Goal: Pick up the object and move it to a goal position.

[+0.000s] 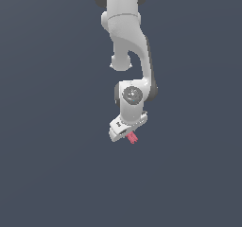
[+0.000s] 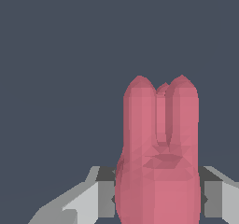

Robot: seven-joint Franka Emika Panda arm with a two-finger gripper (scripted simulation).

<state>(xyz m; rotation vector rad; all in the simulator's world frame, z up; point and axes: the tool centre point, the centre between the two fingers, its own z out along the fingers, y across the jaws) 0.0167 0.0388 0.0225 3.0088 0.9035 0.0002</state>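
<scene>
Where claw (image 1: 131, 135) closes, object (image 1: 133, 137) protrudes.

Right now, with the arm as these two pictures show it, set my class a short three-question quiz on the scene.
1. True or false: the pink bar lies loose, away from the pincer.
2. Which colour is the arm? A white, B yellow, C green.
3. Fill in: in the wrist view, the bar's far end splits into rounded ____.

Key: 1 false, the bar sits between the pincer's fingers. 2 A. 3 prongs.
</scene>
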